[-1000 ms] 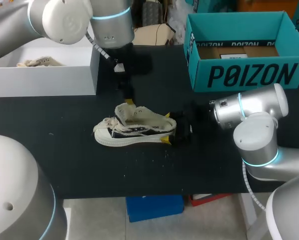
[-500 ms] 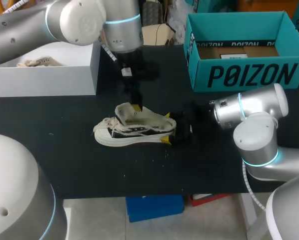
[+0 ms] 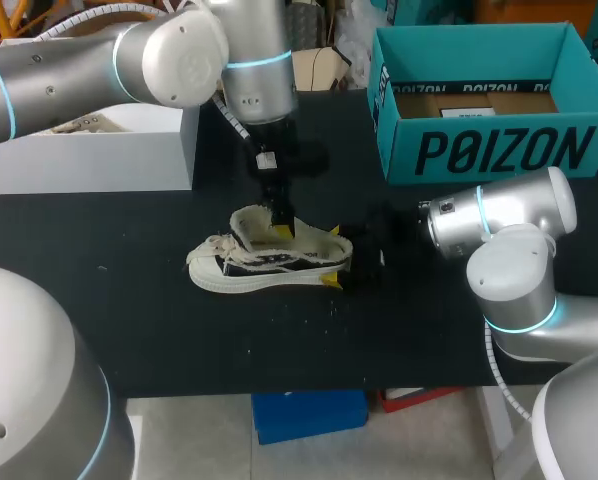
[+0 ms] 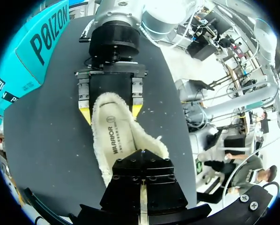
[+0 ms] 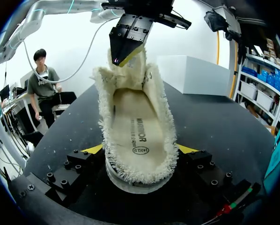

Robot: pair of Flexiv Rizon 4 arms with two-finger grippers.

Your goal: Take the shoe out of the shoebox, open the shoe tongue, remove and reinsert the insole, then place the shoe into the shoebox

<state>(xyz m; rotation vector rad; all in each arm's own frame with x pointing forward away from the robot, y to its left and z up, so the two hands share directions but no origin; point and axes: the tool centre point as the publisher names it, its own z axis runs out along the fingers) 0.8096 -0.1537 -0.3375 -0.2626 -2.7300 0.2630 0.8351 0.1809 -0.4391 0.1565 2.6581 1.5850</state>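
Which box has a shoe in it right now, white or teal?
The white box, at the table's left: a cream shoe lies inside it. The teal box shows only cardboard inside.

Cream shoe [image 3: 269, 262], dark side panel; teal shoebox [image 3: 489, 150], black lettering; black table [image 3: 179, 330].

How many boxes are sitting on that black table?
2. A white box stands at the back left of the table, and a teal box at its back right. The arms cover little, so a hidden third seems unlikely.
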